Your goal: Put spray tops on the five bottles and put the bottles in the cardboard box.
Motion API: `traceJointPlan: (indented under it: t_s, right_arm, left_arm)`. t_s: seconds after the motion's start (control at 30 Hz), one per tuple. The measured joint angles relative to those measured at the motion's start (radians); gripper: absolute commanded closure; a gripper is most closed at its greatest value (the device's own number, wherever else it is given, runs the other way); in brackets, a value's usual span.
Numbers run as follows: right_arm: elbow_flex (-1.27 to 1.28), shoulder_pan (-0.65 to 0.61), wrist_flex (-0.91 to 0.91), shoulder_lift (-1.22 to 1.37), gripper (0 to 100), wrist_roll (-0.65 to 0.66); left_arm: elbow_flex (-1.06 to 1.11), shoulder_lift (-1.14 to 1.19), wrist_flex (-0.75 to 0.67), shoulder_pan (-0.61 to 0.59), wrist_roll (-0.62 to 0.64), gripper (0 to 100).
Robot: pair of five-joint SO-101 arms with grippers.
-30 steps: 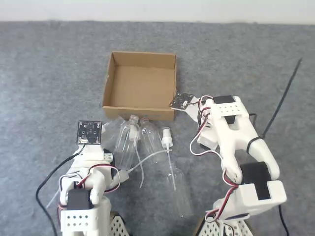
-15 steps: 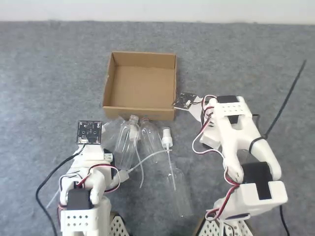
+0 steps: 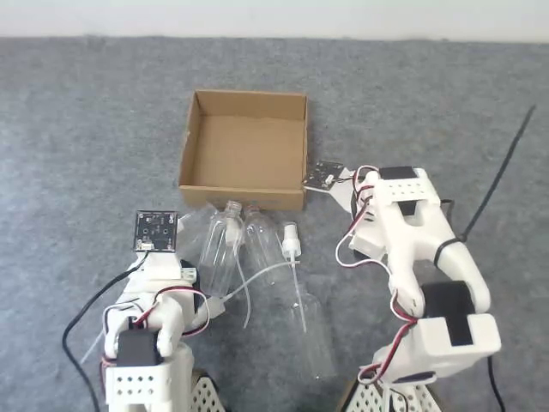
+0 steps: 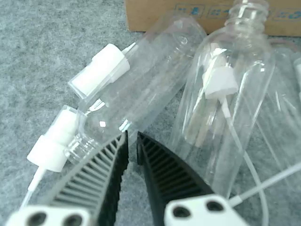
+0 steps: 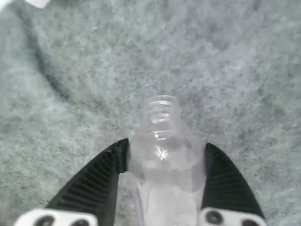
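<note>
The open cardboard box (image 3: 244, 150) stands at the back of the grey carpet. In front of it lie clear bottles (image 3: 216, 249) (image 3: 260, 236) (image 3: 310, 330) and a white spray top (image 3: 292, 240) with a long tube. My right gripper (image 5: 164, 146) is closing on a clear bottle (image 5: 162, 136) with a bare threaded neck, resting on the carpet; the right arm (image 3: 403, 215) stands right of the box. My left gripper (image 4: 132, 137) is shut with nothing in it, just short of a lying bottle (image 4: 141, 89). Beside that lie white spray tops (image 4: 101, 70) (image 4: 49, 150) and an uncapped bottle (image 4: 225, 99).
The box front (image 4: 188, 9) rises right behind the pile of bottles. Thin white tubes (image 3: 249, 283) trail between the bottles. Bare carpet lies left of the box and to the right of the right arm, where a black cable (image 3: 506, 163) runs.
The right arm has shifted slightly to the right, away from the box's corner. The left arm and the bottles on the carpet have not moved.
</note>
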Motion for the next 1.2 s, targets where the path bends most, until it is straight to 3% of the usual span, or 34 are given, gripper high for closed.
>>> traceJointPlan:
  t_s: [0.43, 1.2]
  right_arm:
    - [-0.066, 0.008, 0.008, 0.066, 95.0, -0.020]
    - [-0.061, -0.183, 0.109, -0.302, 95.0, -0.621]
  left_arm:
    - [0.000, 0.000, 0.000, 0.000, 0.000, 96]
    - [0.000, 0.000, 0.000, 0.000, 0.000, 96]
